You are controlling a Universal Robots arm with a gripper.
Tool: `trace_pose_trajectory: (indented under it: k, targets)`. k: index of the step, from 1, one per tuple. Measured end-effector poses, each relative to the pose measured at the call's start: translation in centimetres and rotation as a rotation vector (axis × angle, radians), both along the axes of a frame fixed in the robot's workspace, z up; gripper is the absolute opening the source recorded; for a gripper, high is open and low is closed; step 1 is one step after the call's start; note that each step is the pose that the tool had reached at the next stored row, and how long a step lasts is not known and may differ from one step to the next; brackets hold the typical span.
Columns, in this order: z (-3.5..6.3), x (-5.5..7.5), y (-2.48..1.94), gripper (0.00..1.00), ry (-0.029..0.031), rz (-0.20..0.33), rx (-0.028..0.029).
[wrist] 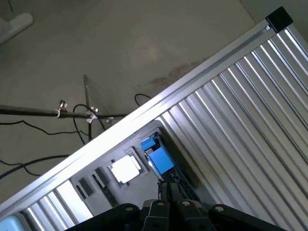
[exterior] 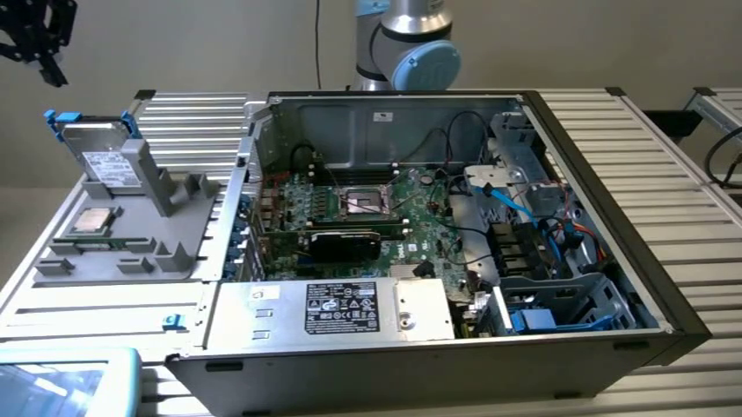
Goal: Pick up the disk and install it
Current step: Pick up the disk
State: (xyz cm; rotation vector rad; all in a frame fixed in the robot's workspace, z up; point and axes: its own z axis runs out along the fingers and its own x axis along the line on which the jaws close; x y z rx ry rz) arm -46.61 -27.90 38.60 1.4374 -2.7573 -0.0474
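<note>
Disk [exterior: 102,161] stands upright on its edge in a slot at the far end of the grey holder [exterior: 151,230], its white label facing out and its blue carrier [exterior: 54,118] framing it. The holder lies on the ribbed metal worktop [exterior: 649,130] at the exterior view's left. A square silver CPU chip [exterior: 93,221] lies flat in a recess of the same holder, just in front of the disk.

Beside the holder, the open computer case [exterior: 347,117] holds a green motherboard [exterior: 360,208], a silver box with a black label [exterior: 347,308] near its front wall, blue cables [exterior: 510,195], and a grey drive cage [exterior: 574,300] at the exterior view's right.

In the exterior view the hand [exterior: 41,43] hangs in the air above and behind the disk, well apart from it, while the arm's base [exterior: 406,43] stands behind the case.

The wrist view looks down past the hand [wrist: 168,191], whose dark fingers are clenched together. Beyond them sit the disk [wrist: 158,158], seen from above as a blue block, the pale chip [wrist: 126,168] next to it, the worktop [wrist: 240,110], and a grey floor [wrist: 96,38] with black cords [wrist: 29,126] and a thin rod [wrist: 29,111].
</note>
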Motion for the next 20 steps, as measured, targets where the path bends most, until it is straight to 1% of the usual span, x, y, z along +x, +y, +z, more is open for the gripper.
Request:
trace_pose_trajectory:
  k: [4,9,16,20]
  targets:
    - [-0.01,0.00,0.00,0.11,-0.0031,0.073,0.0000]
    - [0.00,0.00,0.00,0.11,-0.0089,0.165,0.0000]
    - [0.01,0.00,0.00,0.11,-0.0133,0.292,0.0001]
    - [0.00,0.00,0.00,0.11,-0.0193,0.360,-0.0003]
